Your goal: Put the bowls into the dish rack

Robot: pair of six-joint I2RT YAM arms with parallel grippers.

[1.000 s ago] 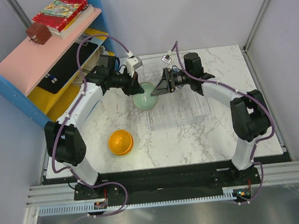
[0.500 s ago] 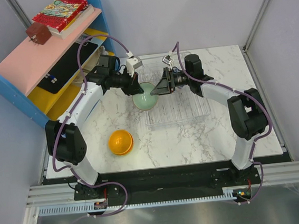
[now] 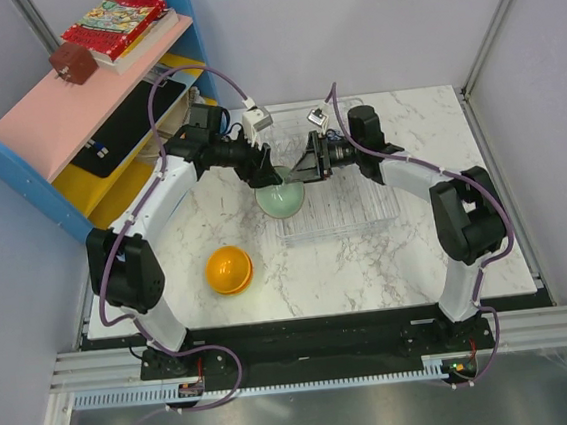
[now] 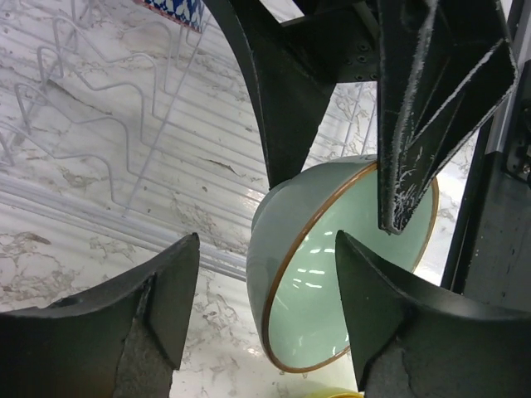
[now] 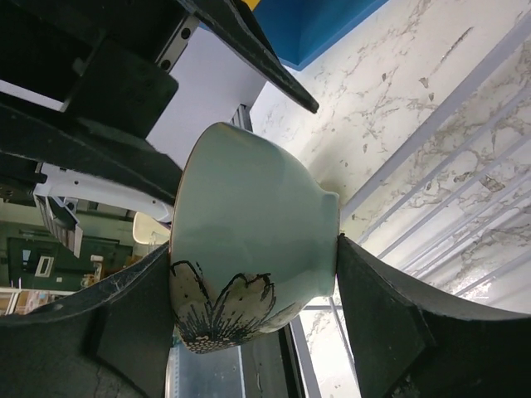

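A pale green bowl [image 3: 280,199] with a brown rim and a dark flower pattern outside hangs tilted on its side at the left edge of the clear dish rack [image 3: 348,206]. My right gripper [image 3: 300,176] is shut on it, one finger on the rim and one on the foot [image 5: 249,249]. Beside it, my left gripper [image 3: 265,174] stands open, its fingers either side of the bowl [image 4: 348,249] without touching it. An orange-yellow bowl [image 3: 229,269] lies on the table at front left. A blue-and-white bowl [image 4: 174,10] shows at the top edge among the rack's prongs [image 4: 99,99].
A blue-and-pink shelf unit [image 3: 73,112] with books and a brown block stands at the back left, close behind the left arm. Grey walls close in the marble table [image 3: 369,265] at the back and right.
My left gripper has opened and let go of the pale green bowl. The right gripper has closed on the bowl, which has tipped and sunk slightly toward the rack's edge.
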